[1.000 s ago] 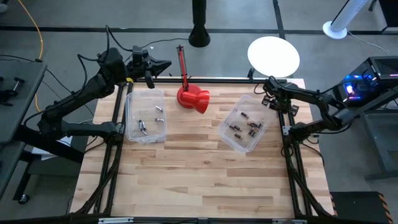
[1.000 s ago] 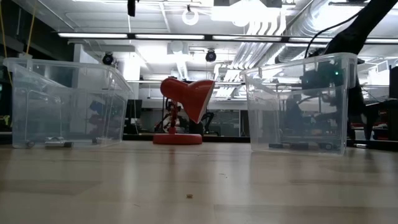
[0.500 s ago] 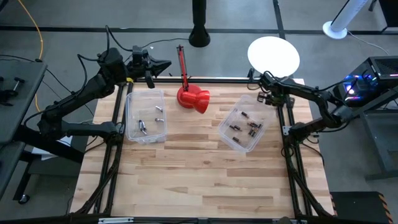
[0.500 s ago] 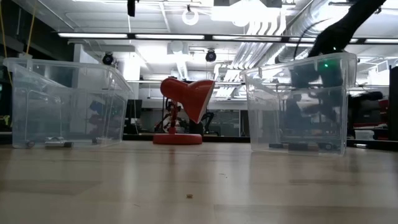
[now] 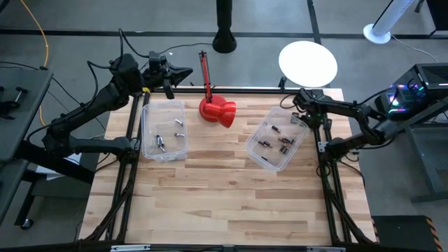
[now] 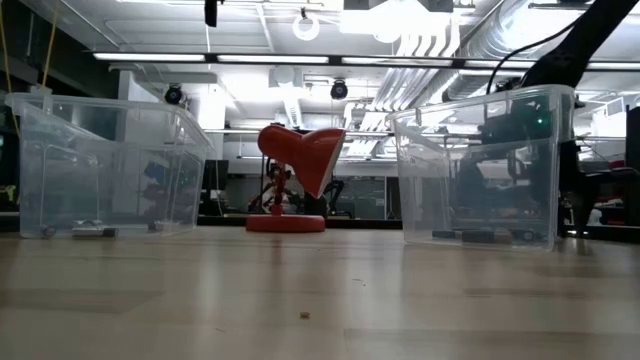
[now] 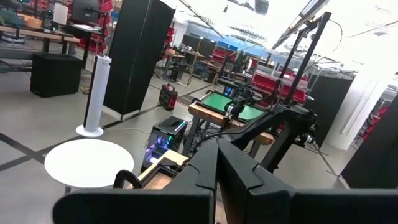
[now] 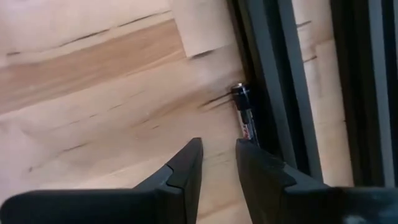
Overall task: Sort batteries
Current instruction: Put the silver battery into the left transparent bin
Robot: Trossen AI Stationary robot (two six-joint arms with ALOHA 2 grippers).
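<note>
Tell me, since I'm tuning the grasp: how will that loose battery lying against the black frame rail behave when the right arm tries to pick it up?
The battery is a small smooth cylinder, so it probably rolls if nudged. Lying against the rail, it likely leaves one jaw little room. The right gripper hangs just short of it, jaws narrowly apart.

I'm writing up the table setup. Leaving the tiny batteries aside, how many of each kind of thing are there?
Clear bins: 2, the left bin and the right bin
Red desk lamp: 1
Robot arms: 2, the left arm and the right arm
Total: 5
</note>
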